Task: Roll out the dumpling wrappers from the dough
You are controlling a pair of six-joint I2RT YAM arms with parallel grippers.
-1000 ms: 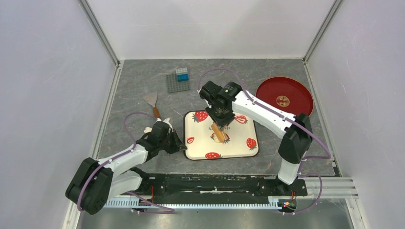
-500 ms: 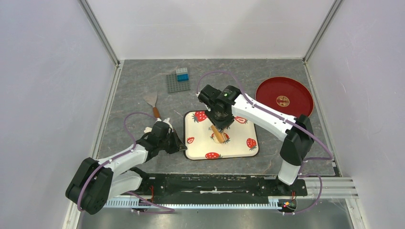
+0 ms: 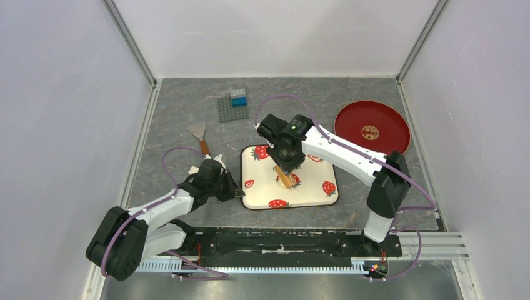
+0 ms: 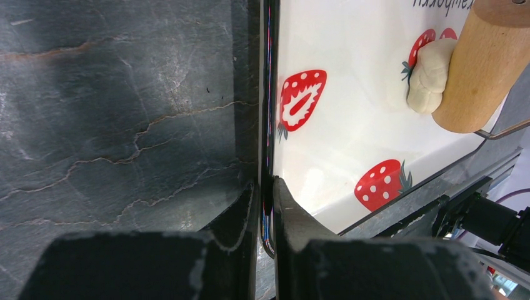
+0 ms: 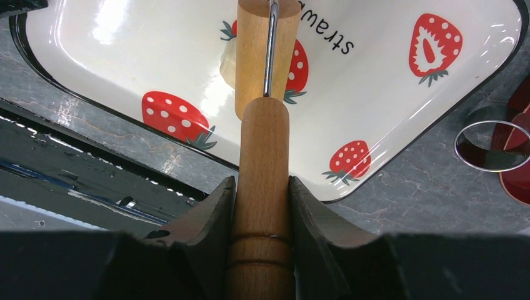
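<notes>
On the grey stone-patterned bench, the left claw is pinched tight on the black left rim of a white square tray printed with red strawberries. Behind it lie a metal spatula with a wooden handle and a grey studded building plate carrying a blue block. Near the tray's middle sits a lump of pale cream dough, still thick, touching the side of a tan wooden roller whose barrel rests on the tray beside it. The right claw is clamped on the roller's handle. Right of the tray, a thin metal ring lies on the bench, near a round dark red plate.
</notes>
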